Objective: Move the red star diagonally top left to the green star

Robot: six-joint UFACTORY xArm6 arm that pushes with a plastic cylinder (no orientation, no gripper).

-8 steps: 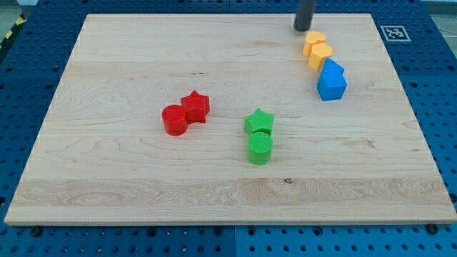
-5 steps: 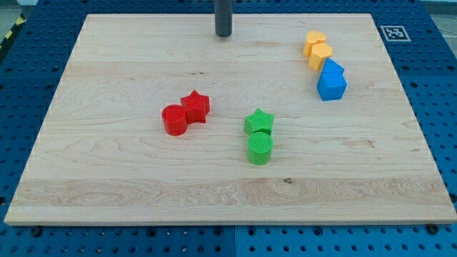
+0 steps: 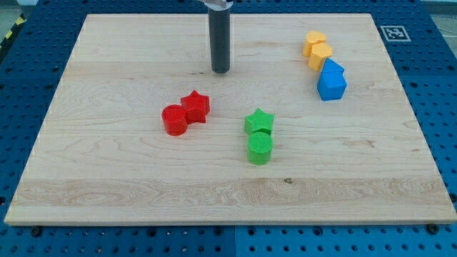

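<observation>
Wooden board (image 3: pixel 107 178) on blue pegboard. Left to right: red cylinder (image 3: pixel 174 120) touching red star (image 3: pixel 196 106); my tip (image 3: pixel 221 71), a bare rod without jaws, above them; green star (image 3: pixel 259 121) touching green cylinder (image 3: pixel 260 148); two yellow blocks (image 3: pixel 316 48); blue blocks (image 3: pixel 332 80); a marker tag (image 3: pixel 393 32), no readable writing.

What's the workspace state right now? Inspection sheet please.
Surface: wooden board, flat, on a blue pegboard table.
Job's things: red star touching red cylinder; green star to the view's right, touching green cylinder.
Clutter: two yellow blocks, two blue blocks, upper right.
Grippers: none; my tip above the red star, apart from it.
Cables: nothing seen.
Surroundings: fiducial marker off the board's top right corner.
</observation>
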